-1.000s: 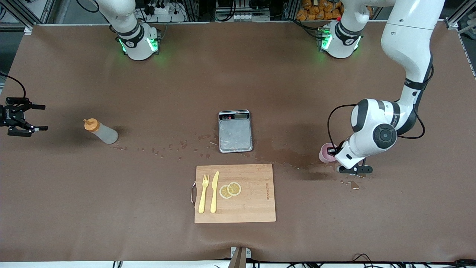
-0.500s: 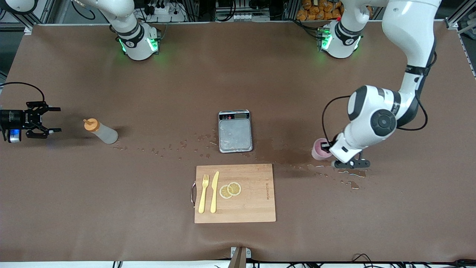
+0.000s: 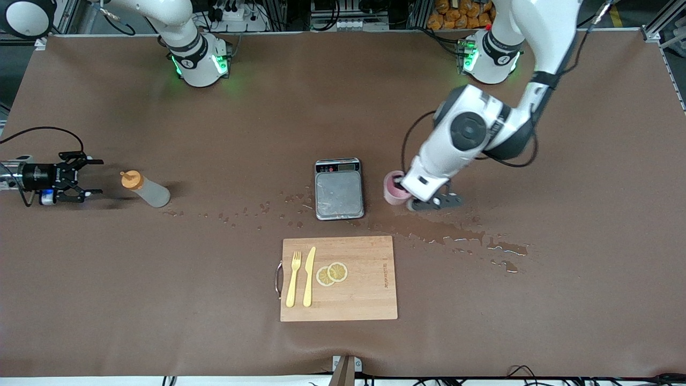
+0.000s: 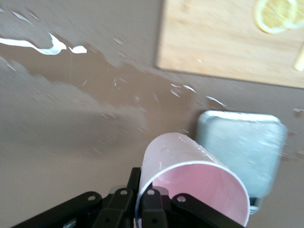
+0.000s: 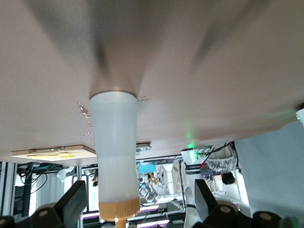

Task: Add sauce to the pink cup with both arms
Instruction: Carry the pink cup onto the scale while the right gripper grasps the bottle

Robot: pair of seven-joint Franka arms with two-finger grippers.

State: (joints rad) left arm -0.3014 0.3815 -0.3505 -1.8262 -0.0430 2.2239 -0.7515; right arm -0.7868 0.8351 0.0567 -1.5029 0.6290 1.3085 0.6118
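The pink cup (image 3: 394,188) hangs tilted over the table just beside the grey scale (image 3: 339,188), on the side toward the left arm's end. My left gripper (image 3: 406,195) is shut on the pink cup (image 4: 190,173), one finger inside the rim and one outside; the left gripper (image 4: 142,202) pinches its wall. The sauce bottle (image 3: 146,190) with its orange cap stands upright near the right arm's end of the table. My right gripper (image 3: 99,176) is open, level with the cap and a short gap from it. In the right wrist view the bottle (image 5: 115,156) sits between the spread fingers (image 5: 71,202) of the right gripper (image 5: 138,194), untouched.
A wooden cutting board (image 3: 364,300) lies nearer the front camera than the scale, carrying a yellow fork (image 3: 292,279), a yellow knife (image 3: 308,276) and lemon slices (image 3: 331,273). Wet patches (image 3: 455,236) spread from beneath the cup toward the left arm's end. Droplets (image 3: 236,217) dot the table between bottle and scale.
The left gripper carried the pink cup from the left arm's end of the table to beside the scale. The right gripper, still open, moved closer to the sauce bottle.
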